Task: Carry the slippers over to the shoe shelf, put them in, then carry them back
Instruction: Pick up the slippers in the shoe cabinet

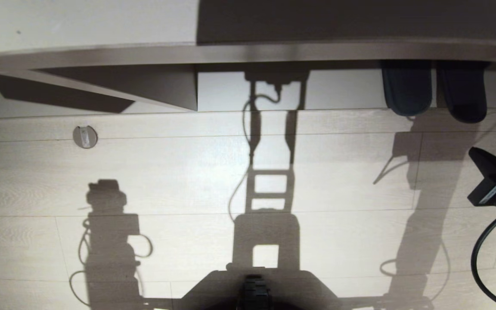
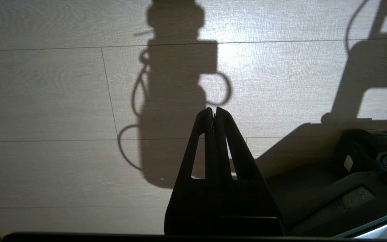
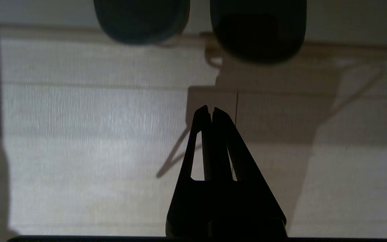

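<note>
My right gripper (image 3: pixel 211 111), jaws pressed together and empty, hung over the floor (image 1: pixel 187 181) short of the slippers (image 1: pixel 407 88), whose heels jutted from the shoe shelf (image 1: pixel 248 51). I judged that approaching with it closed risked shoving them deeper inside.

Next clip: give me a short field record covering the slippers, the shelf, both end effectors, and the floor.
slippers: pair, side by side, heels sticking out from under the shelf edge
shoe shelf: pale wood, along the far side of the head view
right end effector: shut, empty, above the floor, pointing at the slippers, apart from them
left end effector: shut, empty, over bare floor
floor: pale planks with a round metal fitting
</note>
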Controlling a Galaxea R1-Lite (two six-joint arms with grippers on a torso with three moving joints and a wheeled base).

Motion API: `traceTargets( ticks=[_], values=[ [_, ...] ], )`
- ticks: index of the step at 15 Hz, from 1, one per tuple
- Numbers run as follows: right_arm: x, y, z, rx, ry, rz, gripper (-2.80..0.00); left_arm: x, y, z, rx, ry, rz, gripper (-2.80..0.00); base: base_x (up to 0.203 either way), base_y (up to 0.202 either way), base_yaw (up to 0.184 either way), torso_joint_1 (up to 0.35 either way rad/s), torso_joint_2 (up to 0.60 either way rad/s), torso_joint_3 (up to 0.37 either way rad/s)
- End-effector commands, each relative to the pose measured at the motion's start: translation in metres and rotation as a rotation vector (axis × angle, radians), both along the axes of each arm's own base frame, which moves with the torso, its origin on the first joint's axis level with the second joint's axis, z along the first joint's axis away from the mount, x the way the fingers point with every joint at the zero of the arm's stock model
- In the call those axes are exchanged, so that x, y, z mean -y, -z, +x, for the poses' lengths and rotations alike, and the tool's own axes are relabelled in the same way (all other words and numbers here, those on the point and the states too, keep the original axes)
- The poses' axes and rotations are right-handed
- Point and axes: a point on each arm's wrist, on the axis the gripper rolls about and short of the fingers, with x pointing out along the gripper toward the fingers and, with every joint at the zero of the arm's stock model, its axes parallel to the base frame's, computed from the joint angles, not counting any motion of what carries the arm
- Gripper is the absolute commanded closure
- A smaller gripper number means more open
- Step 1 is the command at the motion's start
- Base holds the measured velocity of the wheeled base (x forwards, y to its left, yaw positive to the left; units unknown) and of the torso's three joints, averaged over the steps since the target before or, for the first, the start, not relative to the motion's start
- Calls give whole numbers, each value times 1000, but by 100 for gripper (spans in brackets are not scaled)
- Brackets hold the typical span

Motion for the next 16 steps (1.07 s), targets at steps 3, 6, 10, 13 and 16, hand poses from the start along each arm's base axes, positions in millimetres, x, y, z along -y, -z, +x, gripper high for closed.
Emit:
traceTargets(
  ticks=[3, 6, 10, 13, 16],
  values=[
    [1, -12, 18, 58, 5, -25, 0, 0, 0, 0, 1, -1, -1, 0, 0, 0, 0, 0, 0, 0],
    [1, -23, 28, 114, 10, -58, 0, 0, 0, 0, 1, -1, -1, 0, 0, 0, 0, 0, 0, 0],
    [1, -25, 30, 133, 16, -77, -280, 0, 0, 0, 1, -1, -1, 0, 0, 0, 0, 0, 0, 0],
    [1, -26, 29, 137, 17, -80, -280, 0, 0, 0, 1, -1, 0, 0, 0, 0, 0, 0, 0, 0],
    [1, -24, 26, 134, 17, -80, -280, 0, 0, 0, 1, -1, -1, 0, 0, 0, 0, 0, 0, 0]
  ],
)
